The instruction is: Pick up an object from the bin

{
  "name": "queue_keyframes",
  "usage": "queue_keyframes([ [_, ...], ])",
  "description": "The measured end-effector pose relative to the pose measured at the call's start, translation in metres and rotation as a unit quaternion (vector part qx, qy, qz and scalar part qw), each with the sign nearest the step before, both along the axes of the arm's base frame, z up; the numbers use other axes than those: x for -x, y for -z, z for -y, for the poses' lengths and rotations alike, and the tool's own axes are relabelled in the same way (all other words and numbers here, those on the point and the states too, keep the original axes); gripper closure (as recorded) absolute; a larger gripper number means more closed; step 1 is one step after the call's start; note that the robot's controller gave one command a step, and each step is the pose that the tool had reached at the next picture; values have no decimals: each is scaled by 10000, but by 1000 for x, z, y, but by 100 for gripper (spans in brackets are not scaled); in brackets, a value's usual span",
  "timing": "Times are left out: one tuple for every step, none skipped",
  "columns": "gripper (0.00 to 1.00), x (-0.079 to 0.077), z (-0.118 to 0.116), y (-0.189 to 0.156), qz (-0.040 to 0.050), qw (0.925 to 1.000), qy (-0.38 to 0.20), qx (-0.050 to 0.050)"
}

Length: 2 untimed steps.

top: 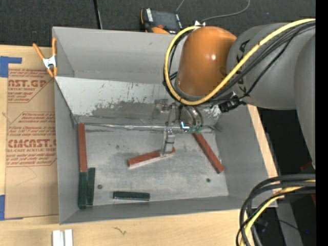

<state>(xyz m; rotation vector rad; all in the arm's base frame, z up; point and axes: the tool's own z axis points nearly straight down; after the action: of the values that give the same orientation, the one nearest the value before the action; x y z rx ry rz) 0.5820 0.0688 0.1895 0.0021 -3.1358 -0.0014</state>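
Observation:
My gripper [168,148] hangs below the orange wrist cover in the middle of the bin, its fingertips down at the right end of a flat red-brown stick [148,159] that lies slanted on the bin floor. The fingers stand close together at that end of the stick; whether they clasp it I cannot make out. A second red-brown stick [209,151] lies slanted just right of the gripper, its upper end tucked under the wrist.
A long red-brown stick [82,147] lies along the left wall. Two dark green bars [86,187] rest in the front left corner, and another dark green bar [131,195] lies near the front wall. The arm covers the back right of the bin.

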Motion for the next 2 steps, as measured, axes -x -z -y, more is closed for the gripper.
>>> queue_keyframes([
  [0, 21, -2, 120, 28, 9889, -1484, -5],
  [100, 20, -3, 119, 42, 9889, -1484, -8],
])
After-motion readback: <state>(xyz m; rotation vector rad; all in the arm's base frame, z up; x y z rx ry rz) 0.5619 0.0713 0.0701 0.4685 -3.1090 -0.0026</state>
